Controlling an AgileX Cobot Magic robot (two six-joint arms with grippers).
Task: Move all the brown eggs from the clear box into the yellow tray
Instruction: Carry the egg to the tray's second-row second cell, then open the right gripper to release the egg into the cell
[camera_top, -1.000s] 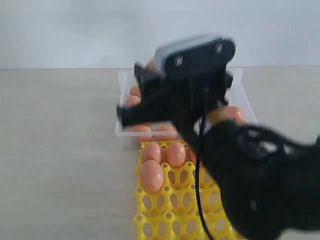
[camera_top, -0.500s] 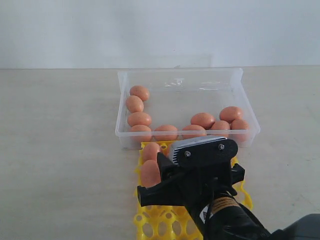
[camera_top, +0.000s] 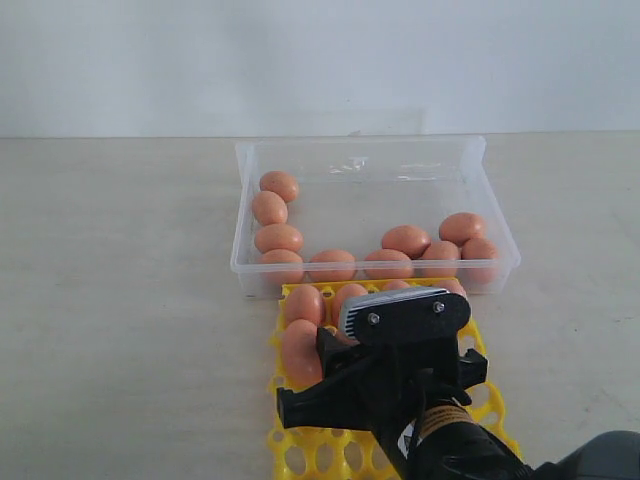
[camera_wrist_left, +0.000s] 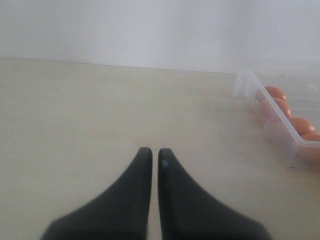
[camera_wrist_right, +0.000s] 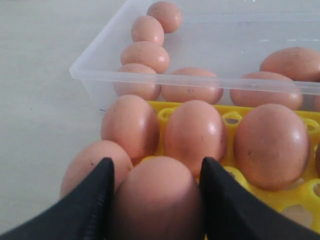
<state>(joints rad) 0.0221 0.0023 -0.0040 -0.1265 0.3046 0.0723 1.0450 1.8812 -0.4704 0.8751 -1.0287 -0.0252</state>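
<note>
My right gripper (camera_wrist_right: 156, 172) is shut on a brown egg (camera_wrist_right: 157, 202), a black finger against each side of it, low over the yellow tray (camera_top: 300, 455). Its arm (camera_top: 400, 380) hides most of the tray in the exterior view. Four eggs (camera_wrist_right: 195, 132) fill the tray row nearest the box, and one more (camera_wrist_right: 87, 165) sits beside the held egg. The clear box (camera_top: 240, 150) behind the tray holds several brown eggs (camera_top: 279, 186) along its left and front walls. My left gripper (camera_wrist_left: 151, 152) is shut and empty over bare table, left of the box (camera_wrist_left: 280, 125).
The pale tabletop (camera_top: 120, 300) runs bare to the left of box and tray. A white wall (camera_top: 320, 60) closes the back. The box's far right half (camera_top: 420, 190) has no eggs in it.
My right arm has swung from over the clear box back and down onto the yellow tray with the egg. Over the last half second it only shifted slightly.
</note>
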